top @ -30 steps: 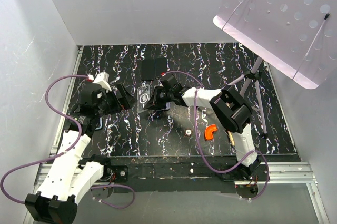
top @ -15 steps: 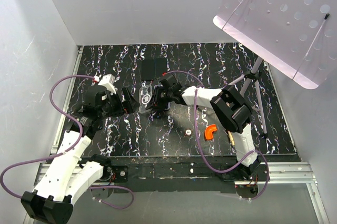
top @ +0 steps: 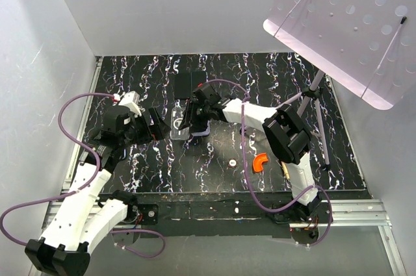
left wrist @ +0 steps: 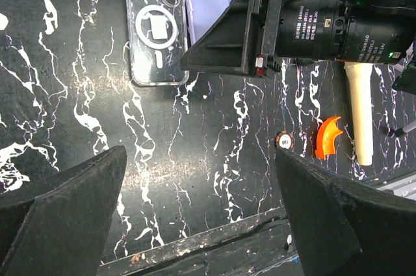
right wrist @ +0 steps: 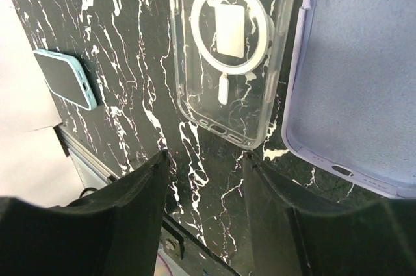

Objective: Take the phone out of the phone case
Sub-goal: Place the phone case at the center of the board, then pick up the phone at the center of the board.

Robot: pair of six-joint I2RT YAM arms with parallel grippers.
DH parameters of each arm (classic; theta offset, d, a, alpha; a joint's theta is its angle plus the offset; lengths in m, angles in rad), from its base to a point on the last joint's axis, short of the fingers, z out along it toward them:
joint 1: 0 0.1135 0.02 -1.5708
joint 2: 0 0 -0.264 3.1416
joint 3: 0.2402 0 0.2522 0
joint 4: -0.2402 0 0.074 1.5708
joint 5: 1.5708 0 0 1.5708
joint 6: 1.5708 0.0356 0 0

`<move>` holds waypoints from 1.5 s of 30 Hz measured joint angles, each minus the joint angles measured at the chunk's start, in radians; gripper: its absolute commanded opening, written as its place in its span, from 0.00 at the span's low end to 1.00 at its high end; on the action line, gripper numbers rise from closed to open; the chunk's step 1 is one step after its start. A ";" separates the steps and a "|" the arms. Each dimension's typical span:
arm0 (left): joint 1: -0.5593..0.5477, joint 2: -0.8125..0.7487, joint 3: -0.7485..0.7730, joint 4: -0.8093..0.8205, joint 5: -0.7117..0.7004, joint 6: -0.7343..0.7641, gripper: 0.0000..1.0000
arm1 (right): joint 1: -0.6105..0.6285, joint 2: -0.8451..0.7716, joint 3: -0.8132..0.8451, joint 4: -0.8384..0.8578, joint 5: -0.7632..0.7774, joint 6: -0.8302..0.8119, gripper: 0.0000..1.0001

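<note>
1. While the right gripper (right wrist: 207,159) hangs low over the table (left wrist: 195,178) with its jaws partly spread and nothing between them, the clear case (right wrist: 227,49) lies straight ahead of its fingertips. The case is empty, and the marble pattern shows right through it.
2. The lavender phone (right wrist: 364,75) case lies flat just ahead and to one side of that gripper, empty and open side up. It sits close alongside the clear case, long edge to long edge (whether the edges actually touch, I cannot tell).
3. Over on the other side, the left gripper (left wrist: 200,156) is spread wide and empty, with both cases well ahead of its fingertips.
4. Handling call: the lavender case looks smooth, light and somewhat flexible. I'd pinch it across the two long edges near the middle. The clear case looks light, thin and springy and likely to skid on the table, so a rim or corner is the safer hold.
5. What's changed: a second ago the right gripper was pressed down shut over the lavender case's spot. Now it has pulled back and parted, leaving the lavender case uncovered next to the clear case. The clear case has barely shifted, and the left arm is about where it was.
</note>
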 measured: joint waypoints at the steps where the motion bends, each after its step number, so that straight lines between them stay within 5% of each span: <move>1: 0.000 0.000 0.004 -0.004 -0.004 0.000 0.98 | 0.000 0.000 0.008 -0.011 0.003 -0.007 0.57; 7: 0.000 0.024 0.027 -0.030 -0.023 -0.010 0.98 | 0.000 -0.057 -0.003 -0.103 0.027 -0.061 0.59; 12: 0.028 0.082 0.028 -0.058 -0.055 -0.059 0.98 | 0.000 -0.254 -0.107 -0.138 0.033 -0.110 0.59; 22: 0.426 0.531 0.142 -0.256 -0.228 -0.331 0.98 | 0.000 -0.509 -0.300 -0.149 -0.006 -0.179 0.59; 28: 0.708 0.593 0.081 -0.290 -0.285 -0.516 0.98 | 0.000 -0.607 -0.387 -0.183 -0.008 -0.201 0.60; 37: 0.857 0.578 -0.040 -0.209 -0.298 -0.634 0.98 | -0.006 -0.726 -0.422 -0.182 0.006 -0.198 0.60; 45: 0.869 0.644 -0.040 -0.064 -0.306 -0.635 0.98 | -0.006 -0.735 -0.422 -0.182 0.009 -0.193 0.60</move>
